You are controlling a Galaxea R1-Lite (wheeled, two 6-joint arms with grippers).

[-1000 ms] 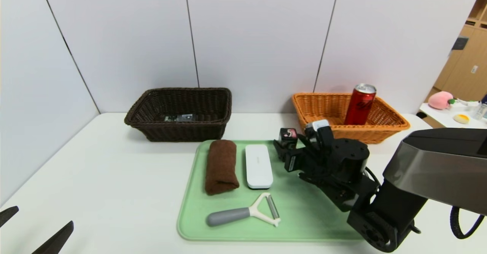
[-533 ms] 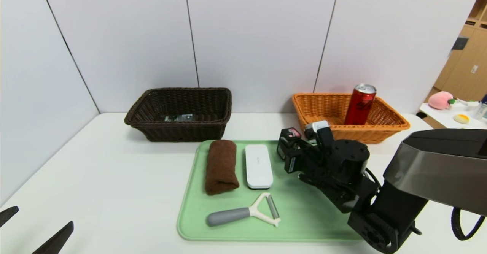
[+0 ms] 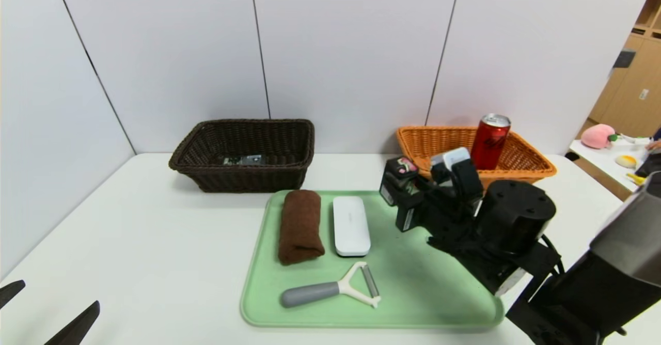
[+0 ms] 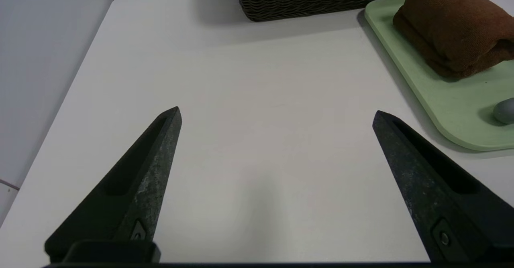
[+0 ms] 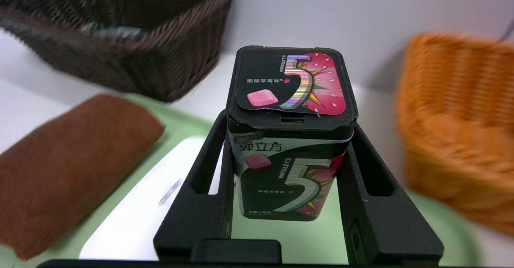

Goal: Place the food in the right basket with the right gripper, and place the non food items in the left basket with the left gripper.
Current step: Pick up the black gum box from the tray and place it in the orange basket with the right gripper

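While the left gripper (image 3: 49, 311) sits parked at the near left table corner with its jaws spread wide on nothing, the right gripper (image 3: 398, 192) is clamped on the small black box marked 5 (image 5: 290, 139). Box upright between the fingers (image 5: 200, 195), lifted clear of the green tray (image 3: 413, 303), above its far right corner. Orange basket (image 3: 521, 172) just behind, red can (image 3: 488, 141) standing inside it. Brown towel (image 3: 300, 224), white case (image 3: 351, 224) and peeler (image 3: 333, 289) lie on the tray. Dark brown basket (image 3: 242, 174) far left, something small and dark lying in it, not identifiable
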